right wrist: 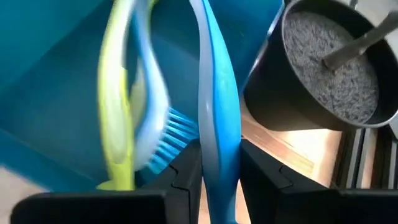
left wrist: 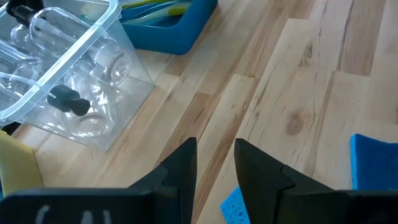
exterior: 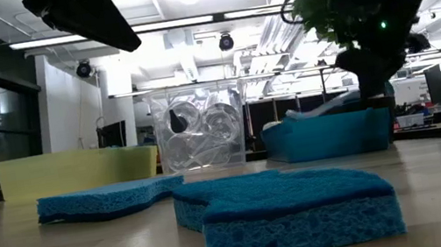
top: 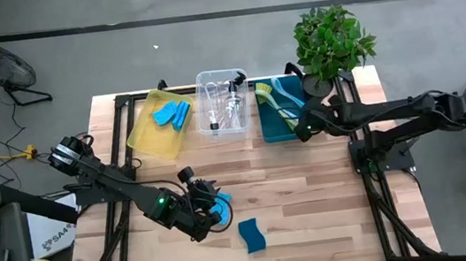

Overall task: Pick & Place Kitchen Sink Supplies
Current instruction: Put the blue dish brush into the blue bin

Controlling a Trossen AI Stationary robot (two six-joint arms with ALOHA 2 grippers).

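Two blue sponges lie flat on the wooden table, one beside my left gripper and one nearer the front edge. My left gripper hangs above the table, open, with nothing between its fingers. At the near right corner of the teal bin, my right gripper is shut on a blue dish brush. A yellow-green brush lies in that bin. Clear bottles lie in the clear bin, and more blue sponges in the yellow bin. My right gripper pinches the blue brush's handle between its two fingers, which lie across it. The fingers slant down from the table's right side. The handle runs on from the fingers over the teal bin; whether its far end rests in the bin cannot be told.
A potted green plant in a dark pot stands close behind my right gripper at the far right. The three bins stand in a row along the far edge. Bare wood lies between the bins and the two loose sponges.
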